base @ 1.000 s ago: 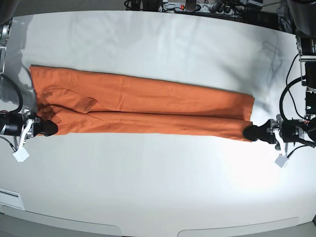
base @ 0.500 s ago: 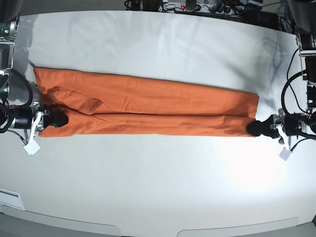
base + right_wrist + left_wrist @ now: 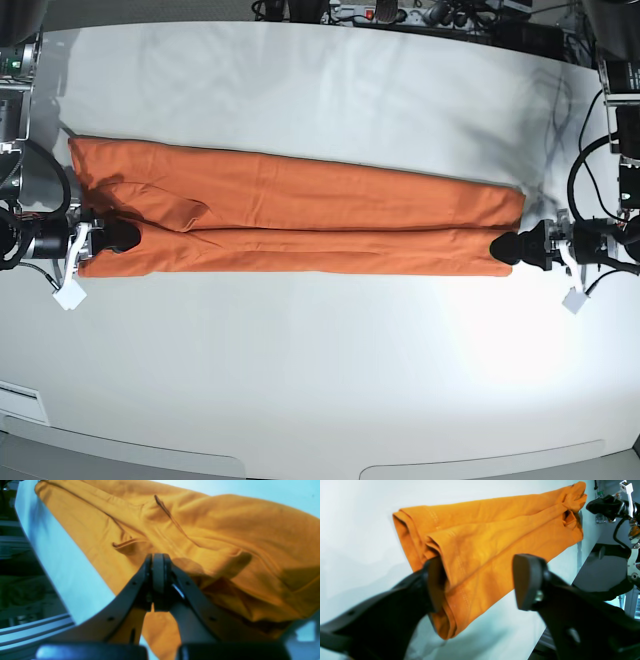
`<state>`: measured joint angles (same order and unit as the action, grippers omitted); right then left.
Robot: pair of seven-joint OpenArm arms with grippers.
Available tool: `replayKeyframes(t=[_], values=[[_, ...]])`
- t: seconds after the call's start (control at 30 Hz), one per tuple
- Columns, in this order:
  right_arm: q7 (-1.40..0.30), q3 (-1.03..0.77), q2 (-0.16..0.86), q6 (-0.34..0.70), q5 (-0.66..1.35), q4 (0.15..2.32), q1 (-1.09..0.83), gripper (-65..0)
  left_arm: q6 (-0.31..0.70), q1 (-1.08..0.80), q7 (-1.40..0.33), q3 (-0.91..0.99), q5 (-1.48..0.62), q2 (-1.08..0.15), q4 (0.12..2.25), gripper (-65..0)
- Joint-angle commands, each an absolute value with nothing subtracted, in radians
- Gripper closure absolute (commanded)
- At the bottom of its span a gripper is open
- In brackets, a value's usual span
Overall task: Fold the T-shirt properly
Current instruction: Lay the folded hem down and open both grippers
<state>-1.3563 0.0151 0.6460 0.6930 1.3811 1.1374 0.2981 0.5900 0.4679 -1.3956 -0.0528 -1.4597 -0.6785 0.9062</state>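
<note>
Table [image 3: 320, 370]: white, fills nearly all of the base view; its far rim shows near the top, the clutter of cables behind it is partly cut off, and a bright glare patch washes out the surface near the right-hand side.
T-shirt [image 3: 300, 222]: orange, lying flat on the table as a long narrow band folded lengthwise, running from one arm to the other; a crease line runs along its length where the near flap overlaps. Neckline, sleeves and any tag are folded under or too small to make out. In the left wrist view [image 3: 480, 555] the hem end shows stacked layers with stitching; the lowest layers are hidden behind a finger. In the right wrist view [image 3: 200, 542] the cloth bunches into soft wrinkles, and its right part is blurred.
Left gripper [image 3: 512, 248]: at the shirt's end on the base view's right. In its wrist view [image 3: 480, 580] the fingers stand wide apart, released; one pad [image 3: 435, 582] touches the folded edge, the other [image 3: 525, 580] is clear of the cloth.
Right gripper [image 3: 118, 236]: at the opposite end, over the cloth. In its wrist view [image 3: 158, 575] the fingers are pressed together; whether a layer of fabric is pinched between them cannot be told, as the tips hide the contact.
</note>
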Motion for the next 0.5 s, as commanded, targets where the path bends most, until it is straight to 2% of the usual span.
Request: replayKeyframes(t=[0.0, 0.17, 0.37, 0.47], values=[[-1.317, 0.005, 0.656, 0.698, 1.379, 1.151, 0.31, 0.0, 0.591, 0.493, -1.396, -0.045, -1.484, -0.699, 0.919, -44.5], [-1.131, 0.005, 0.616, 0.698, 1.148, 1.151, 0.262, 0.0, 0.591, 0.494, -1.396, -0.044, -1.484, -0.699, 0.919, -44.5], [-1.029, 0.005, 0.581, 0.698, 0.939, 1.151, 0.191, 0.0, 0.617, 0.495, -1.396, -0.044, -1.484, -0.703, 0.919, -44.5], [-1.012, 0.005, 0.576, 0.698, 0.908, 1.151, 0.168, 0.0, 0.617, 0.5, -1.396, -0.031, -1.484, -0.707, 0.919, -44.5]])
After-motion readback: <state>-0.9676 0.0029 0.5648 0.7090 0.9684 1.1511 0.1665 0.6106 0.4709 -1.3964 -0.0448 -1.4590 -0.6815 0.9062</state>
